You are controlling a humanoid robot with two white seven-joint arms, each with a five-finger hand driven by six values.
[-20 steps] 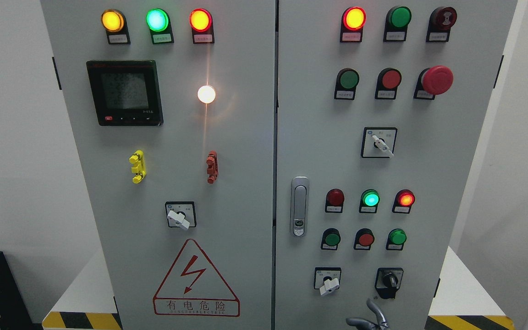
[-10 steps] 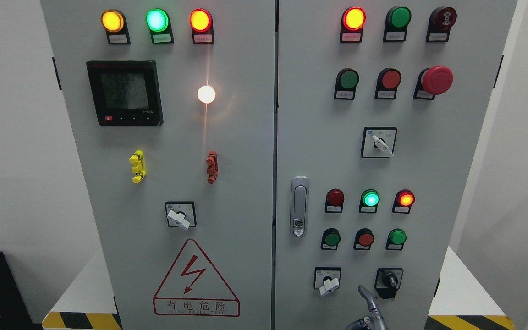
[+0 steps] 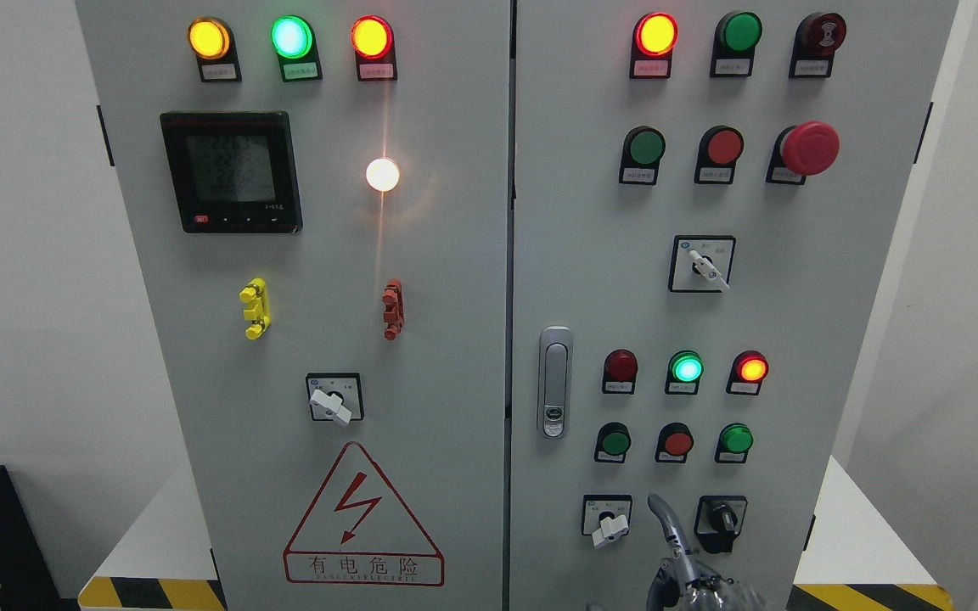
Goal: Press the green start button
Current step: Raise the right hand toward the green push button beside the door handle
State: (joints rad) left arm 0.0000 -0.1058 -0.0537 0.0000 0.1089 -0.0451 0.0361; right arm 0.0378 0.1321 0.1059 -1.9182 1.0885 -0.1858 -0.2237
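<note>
On the right door of the grey cabinet [image 3: 591, 280], a low row holds a green button [image 3: 615, 442], a red button [image 3: 677, 442] and a second green button [image 3: 736, 439]. Another green button [image 3: 647, 146] sits in the upper row. My right hand [image 3: 693, 587] rises from the bottom edge in front of this door. Its index finger [image 3: 664, 519] points up between two rotary switches, its tip below the low button row and apart from it. The other fingers look curled and hold nothing. No left hand shows.
Rotary switches [image 3: 609, 519] [image 3: 720, 518] flank the raised finger. A door latch [image 3: 554, 382] is to the left. A lit green lamp [image 3: 687, 368] glows above the low row; a red mushroom stop button [image 3: 809, 148] stands out at upper right.
My right hand has risen from the bottom edge, and its pointing finger has moved up and slightly left, from below the switches to between them.
</note>
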